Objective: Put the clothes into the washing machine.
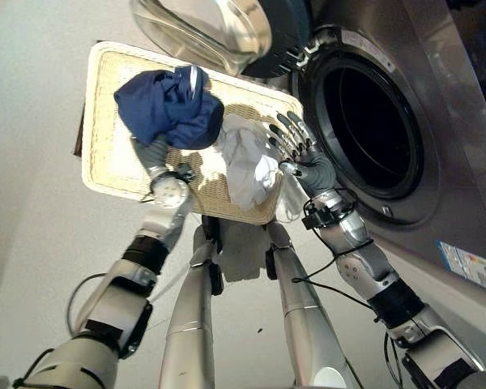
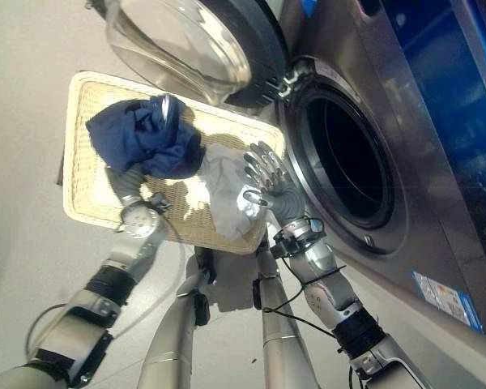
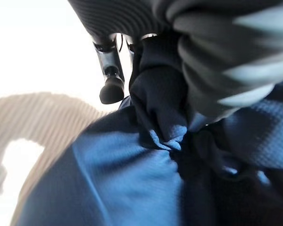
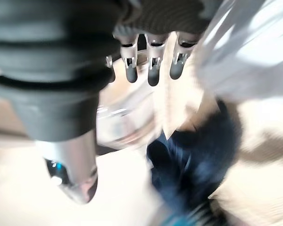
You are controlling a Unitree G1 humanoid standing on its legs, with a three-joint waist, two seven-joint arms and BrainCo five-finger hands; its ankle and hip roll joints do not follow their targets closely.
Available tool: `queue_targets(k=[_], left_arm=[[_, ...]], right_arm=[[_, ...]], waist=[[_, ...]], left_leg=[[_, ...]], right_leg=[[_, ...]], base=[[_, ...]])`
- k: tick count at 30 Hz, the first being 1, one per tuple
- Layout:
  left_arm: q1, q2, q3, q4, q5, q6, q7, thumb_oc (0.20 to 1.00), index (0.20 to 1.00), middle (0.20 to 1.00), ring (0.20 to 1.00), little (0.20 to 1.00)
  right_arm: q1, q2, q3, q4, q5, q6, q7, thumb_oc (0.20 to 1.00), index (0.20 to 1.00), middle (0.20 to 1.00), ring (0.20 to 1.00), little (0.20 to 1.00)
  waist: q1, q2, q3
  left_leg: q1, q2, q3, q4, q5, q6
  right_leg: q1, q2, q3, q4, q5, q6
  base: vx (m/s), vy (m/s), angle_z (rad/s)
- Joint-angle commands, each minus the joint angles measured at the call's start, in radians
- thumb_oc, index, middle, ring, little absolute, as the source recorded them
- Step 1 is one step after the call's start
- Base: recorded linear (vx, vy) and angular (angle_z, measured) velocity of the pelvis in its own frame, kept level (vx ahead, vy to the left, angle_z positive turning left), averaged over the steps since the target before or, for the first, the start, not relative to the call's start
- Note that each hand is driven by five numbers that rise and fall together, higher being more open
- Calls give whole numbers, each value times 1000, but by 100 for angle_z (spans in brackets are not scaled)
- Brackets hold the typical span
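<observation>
Over on the left, the left hand (image 1: pixel 151 151) is buried in a bunched navy blue garment (image 1: pixel 168 105) that it holds up above the wicker laundry basket (image 1: pixel 105 162). Its wrist view shows the dark cloth gathered and pinched against the hand, so the fingers are closed on it. I'd say the pick-up is done and the carry comes next: the bundle has to swing right, past the open glass door (image 1: pixel 202 28), and go into the drum opening (image 1: pixel 371 126).

A white garment (image 1: pixel 247 166) lies in the basket at its right end, not yet taken. Just beside it the right hand (image 1: pixel 296 146) hovers with its fingers (image 4: pixel 153 70) straight and spread, holding nothing.

The eye views give the whole route to the washing machine (image 2: pixel 437 121); only the left wrist view settles the grip itself.
</observation>
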Motion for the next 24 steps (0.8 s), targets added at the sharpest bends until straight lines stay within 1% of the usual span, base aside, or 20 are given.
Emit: queue_targets(k=[1, 4, 5, 7, 8, 10, 11, 12, 13, 14, 15, 16, 17, 18, 20, 22, 24], left_arm=[[-14, -11, 44, -49, 172, -48, -26, 200, 200, 200, 200, 200], [-8, -11, 45, -55, 181, -47, -35, 200, 200, 200, 200, 200], [6, -12, 49, -69, 193, -48, -57, 200, 200, 200, 200, 200], [6, -12, 49, -69, 193, -48, -57, 200, 200, 200, 200, 200], [34, -6, 43, -107, 205, -49, -131, 200, 200, 200, 200, 200], [34, -6, 43, -107, 205, -49, -131, 200, 200, 200, 200, 200], [81, 3, 27, -186, 243, -68, -314, 200, 200, 200, 200, 200], [81, 3, 27, -186, 243, -68, -314, 200, 200, 200, 200, 200], [119, 12, -4, -264, 281, -56, -441, 200, 200, 200, 200, 200], [141, 30, -47, -302, 299, -46, -544, 200, 200, 200, 200, 200], [142, 34, -55, -310, 292, -44, -568, 200, 200, 200, 200, 200], [146, 42, -72, -326, 283, -39, -620, 200, 200, 200, 200, 200], [147, 49, -84, -331, 281, -40, -640, 200, 200, 200, 200, 200], [143, 62, -106, -342, 263, -45, -696, 200, 200, 200, 200, 200], [142, 77, -140, -361, 241, -51, -756, 200, 200, 200, 200, 200], [140, 82, -151, -365, 230, -51, -788, 200, 200, 200, 200, 200], [146, 94, -194, -386, 224, -49, -834, 200, 200, 200, 200, 200]], right_arm=[[-4, -35, -19, -86, -61, 1, 13, 1000, 1000, 1000, 1000, 1000], [-6, -35, -20, -87, -63, 3, 14, 1000, 1000, 1000, 1000, 1000], [-9, -33, -20, -90, -71, 9, 21, 1000, 1000, 1000, 1000, 1000], [-9, -33, -20, -90, -71, 9, 21, 1000, 1000, 1000, 1000, 1000], [-24, -30, -15, -96, -78, 25, 28, 1000, 1000, 1000, 1000, 1000], [-24, -30, -15, -96, -78, 25, 28, 1000, 1000, 1000, 1000, 1000], [-52, -19, -4, -101, -100, 58, 42, 1000, 1000, 1000, 1000, 1000], [-52, -19, -4, -101, -100, 58, 42, 1000, 1000, 1000, 1000, 1000], [-69, -14, 7, -98, -130, 87, 49, 1000, 1000, 1000, 1000, 1000], [-83, -23, 22, -83, -145, 93, 71, 1000, 1000, 1000, 1000, 1000], [-89, -27, 25, -85, -143, 99, 74, 1000, 1000, 1000, 1000, 1000], [-97, -34, 32, -85, -144, 103, 80, 1000, 1000, 1000, 1000, 1000], [-100, -37, 35, -84, -145, 103, 84, 1000, 1000, 1000, 1000, 1000], [-108, -44, 40, -85, -145, 107, 90, 1000, 1000, 1000, 1000, 1000], [-118, -56, 50, -81, -141, 115, 96, 1000, 1000, 1000, 1000, 1000], [-122, -60, 54, -77, -135, 118, 100, 1000, 1000, 1000, 1000, 1000], [-129, -66, 76, -71, -122, 132, 105, 1000, 1000, 1000, 1000, 1000]], waist=[[8, 85, 40], [12, 85, 40], [20, 87, 40], [20, 87, 40], [38, 90, 40], [38, 90, 40], [68, 92, 40], [68, 92, 40], [87, 95, 40], [101, 101, 40], [102, 102, 40], [107, 105, 40], [108, 107, 40], [110, 110, 40], [112, 113, 40], [112, 115, 40], [112, 119, 40]], left_leg=[[85, -23, -13, -77, 36, -58], [90, -24, -16, -80, 37, -59], [101, -24, -22, -87, 41, -59], [101, -24, -22, -87, 41, -59], [121, -27, -37, -95, 44, -61], [121, -27, -37, -95, 44, -61], [149, -26, -54, -110, 52, -63], [149, -26, -54, -110, 52, -63], [170, -23, -61, -134, 63, -64], [192, -19, -65, -161, 74, -63], [195, -18, -65, -166, 77, -63], [204, -17, -64, -177, 84, -63], [207, -16, -65, -182, 87, -63], [213, -15, -65, -191, 91, -63], [219, -16, -68, -196, 94, -62], [223, -16, -68, -200, 95, -62], [237, -17, -67, -207, 95, -61]], right_leg=[[126, 72, -91, 10, -117, 16], [131, 72, -94, 9, -118, 16], [144, 70, -100, 7, -122, 15], [144, 70, -100, 7, -122, 15], [168, 64, -115, 5, -129, 13], [168, 64, -115, 5, -129, 13], [205, 56, -141, 0, -137, 10], [205, 56, -141, 0, -137, 10], [227, 52, -160, -10, -136, 11], [250, 51, -174, -17, -139, 13], [252, 51, -176, -17, -139, 12], [260, 51, -180, -20, -139, 13], [263, 50, -183, -20, -139, 14], [267, 48, -188, -20, -138, 16], [272, 45, -192, -22, -137, 18], [275, 44, -194, -23, -136, 18], [287, 40, -196, -35, -130, 21]], base=[[-76, -89, 16], [-20, -23, 9], [-19, -24, 13], [-34, -42, 10], [-49, -60, 6], [-69, -88, 6], [-89, -115, 6], [-154, -190, 36], [-109, -111, 55], [-115, -115, 68], [-67, -46, 61], [-30, -12, 43], [-37, -12, 36], [-28, -7, 12], [-23, 1, -8], [-16, 14, -10], [0, 0, 0]])
